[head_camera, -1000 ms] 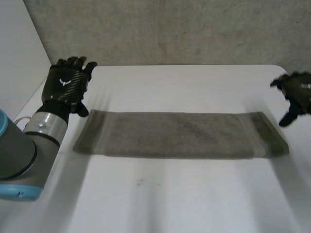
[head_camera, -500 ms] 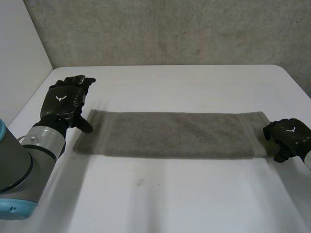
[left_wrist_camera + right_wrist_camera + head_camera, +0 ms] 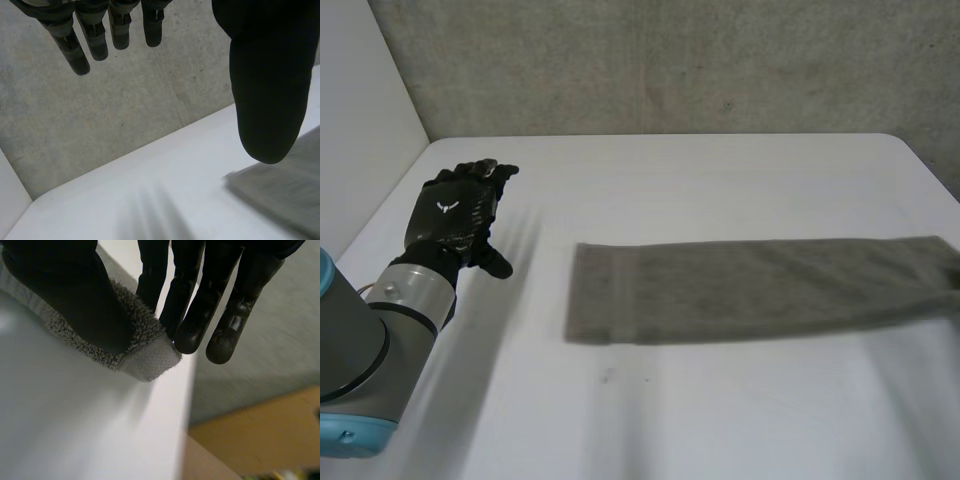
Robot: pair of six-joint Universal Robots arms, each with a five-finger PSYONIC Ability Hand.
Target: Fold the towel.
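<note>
Fingers [image 3: 192,315] of the right hand [image 3: 65,295] pinch a corner of the towel [image 3: 750,290], which lies flat, lengthwise side to side on the bench [image 3: 720,400], while the left hand [image 3: 455,215] hangs slack, apart.

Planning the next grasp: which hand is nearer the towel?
Right. The right hand pinches a corner of the towel between thumb and fingers. The left hand is open, clear of the towel's other end.

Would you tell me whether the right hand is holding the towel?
Holding it: the right hand pinches a corner of the towel between thumb and fingers.
</note>
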